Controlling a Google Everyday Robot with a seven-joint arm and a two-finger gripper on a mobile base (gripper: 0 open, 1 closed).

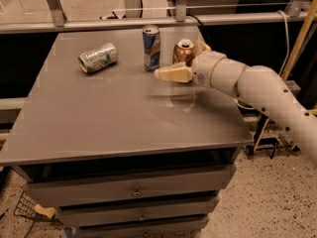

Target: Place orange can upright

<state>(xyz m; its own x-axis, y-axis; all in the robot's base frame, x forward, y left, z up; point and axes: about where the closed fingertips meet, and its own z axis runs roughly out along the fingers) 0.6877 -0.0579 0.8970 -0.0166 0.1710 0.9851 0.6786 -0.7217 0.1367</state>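
End effector point(181, 60) spread open around upright orange can point(184, 51) on table point(99, 118).

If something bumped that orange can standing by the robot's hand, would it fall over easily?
Probably: the orange can stands upright, tall for its base, so a sideways nudge may tip it, and then it could roll. Its shiny metal likely slips under a light grip. The gripper is close at its near side.

A glossy white arm point(267, 90) of rounded, tube-like segments (small dark dots along its side) joins a ringed wrist point(210, 72) behind the cream-tan tool point(181, 66), which hangs over the bench's point(99, 123) far right.
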